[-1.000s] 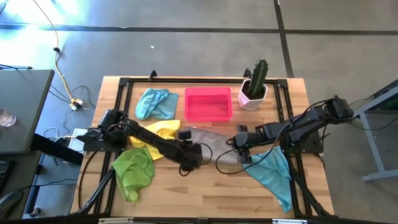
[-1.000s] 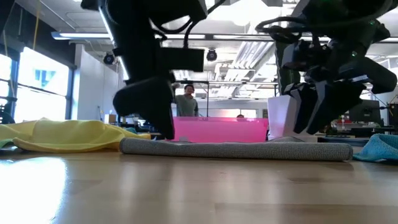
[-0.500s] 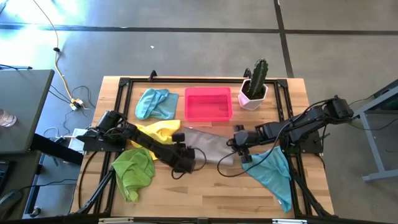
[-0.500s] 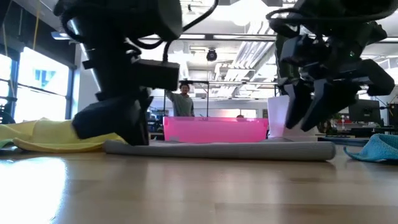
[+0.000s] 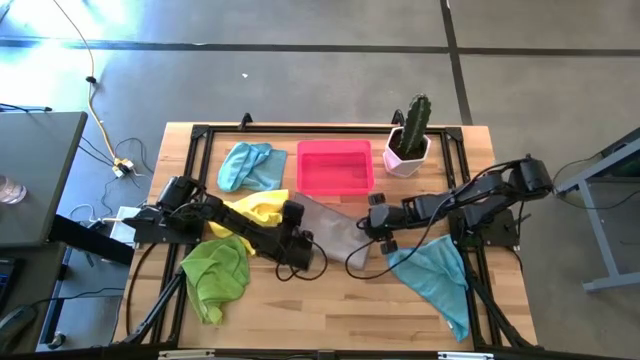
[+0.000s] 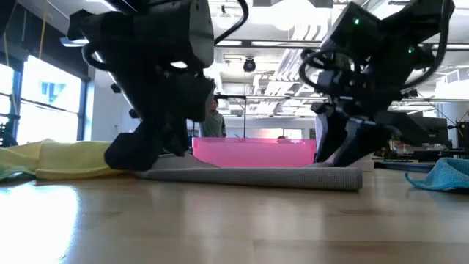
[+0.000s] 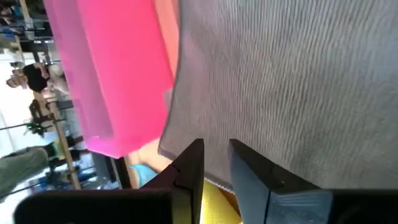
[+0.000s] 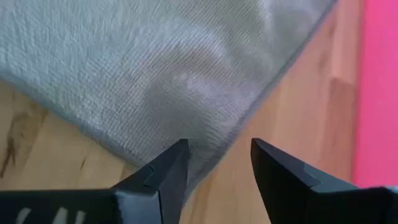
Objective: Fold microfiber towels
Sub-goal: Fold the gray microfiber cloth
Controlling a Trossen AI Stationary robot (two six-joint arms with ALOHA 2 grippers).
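The grey towel point(image 5: 338, 228) lies flat on the wooden table in front of the pink tray point(image 5: 335, 167). My left gripper point(image 5: 303, 243) is down at the towel's near-left edge, its fingers nearly shut with that edge between them. My right gripper point(image 5: 372, 228) stands open, low over the towel's right edge point(image 8: 214, 155), with one finger above cloth and the other above wood. A yellow towel point(image 5: 255, 213), a green one point(image 5: 215, 275) and two light blue ones point(image 5: 250, 165) point(image 5: 435, 275) lie loosely around. My left gripper pinches the grey towel's edge point(image 7: 216, 167) between its two fingers, close to a corner point(image 7: 163, 149). The fingers slant down from the table's left. The towel lies flat and slack on the table. Whether my right gripper touches the towel, I cannot tell.
A potted cactus point(image 5: 410, 135) stands at the back right beside the pink tray. Cables trail from both arms across the wood. Bare wood lies along the near edge point(image 5: 330, 310). A person point(image 6: 212, 121) shows in the room beyond the table.
My left gripper has gone toward the table's back edge and a little left, rolling its wrist, and the grey towel has slid left with it. My right gripper has sunk and moved left toward the towel's right edge, also rolling.
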